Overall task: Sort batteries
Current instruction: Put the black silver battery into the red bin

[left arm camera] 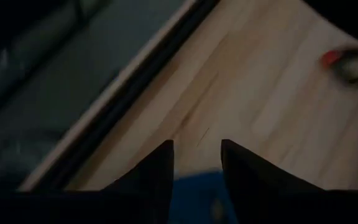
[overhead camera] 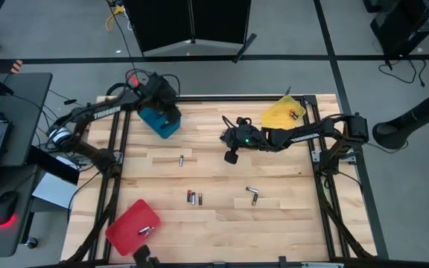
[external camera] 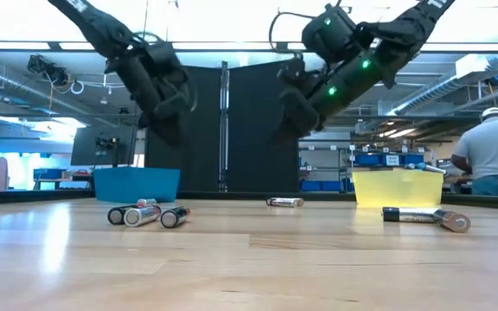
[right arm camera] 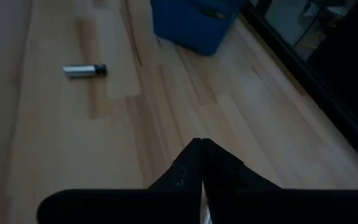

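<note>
Several small silvery batteries lie on their sides on the wooden table: one [overhead camera: 181, 160] near the middle, a group of three and a pair nearer the near edge. The red tray [overhead camera: 129, 223] holds a battery [overhead camera: 144, 230]. Another battery [overhead camera: 294, 114] is in the yellow tray [overhead camera: 281, 115]. My left gripper [left arm camera: 197, 146] hovers open above the blue tray [overhead camera: 159, 123]. My right gripper [right arm camera: 201, 144] is shut, raised over the table's middle, right of the lone battery [right arm camera: 84, 70]. In the low view both grippers [external camera: 167, 130] [external camera: 288, 130] hang clear of the table.
The blue tray [external camera: 137, 184] and the yellow tray [external camera: 389, 187] stand toward the far edge, the red tray at the near left corner. Black frame rails [overhead camera: 118, 149] run along the table's sides. A person [external camera: 495, 160] is in the room behind, at the right.
</note>
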